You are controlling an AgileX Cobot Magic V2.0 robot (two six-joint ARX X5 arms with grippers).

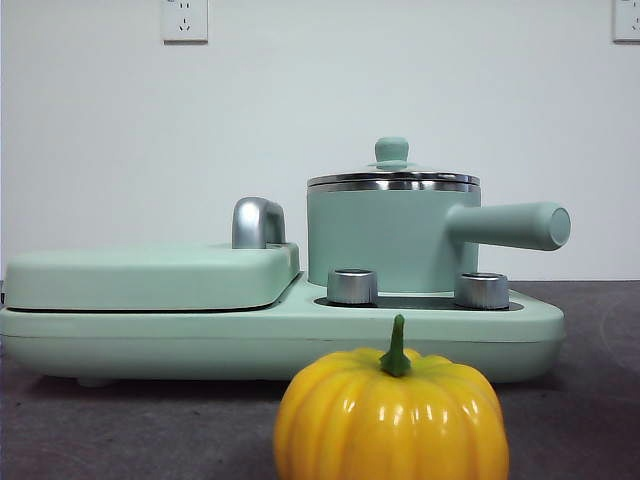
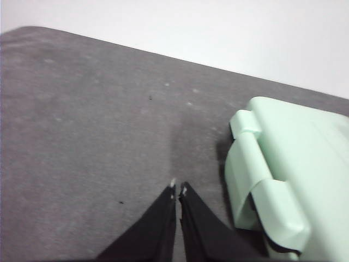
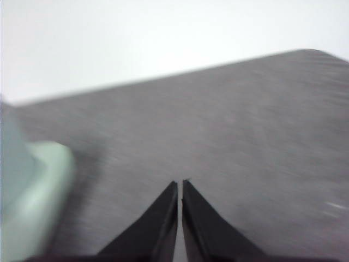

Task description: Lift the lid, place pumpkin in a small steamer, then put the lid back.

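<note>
Closest to the front camera sits the pumpkin. It is yellow-orange and shiny, with ribs and a short green stem that stands up. It rests on the dark gray surface near the front edge, just in front of the cooker base and apart from it.

Behind it, the mint-green cooker base stretches wide across the surface. Two silver knobs stick up on its right half. On its left half lies a flat mint-green griddle cover with a curved chrome handle.

On the right half of the base stands the small steamer, a round mint-green pot with a chrome rim. Its thick side handle sticks straight out toward the right edge of the surface. The lid sits flat on top of the pot, with its little mint-green knob pointing up.

A white wall with two sockets is behind everything.

The left hand hangs over bare gray surface, just beside the end of the cooker base, not touching it. Its two black jaws are pressed together with nothing between them.

The right hand hangs over bare gray surface too, near the other end of the base. That picture is blurry. Its jaws are also closed, with nothing in them.

Neither hand shows in the front view.
</note>
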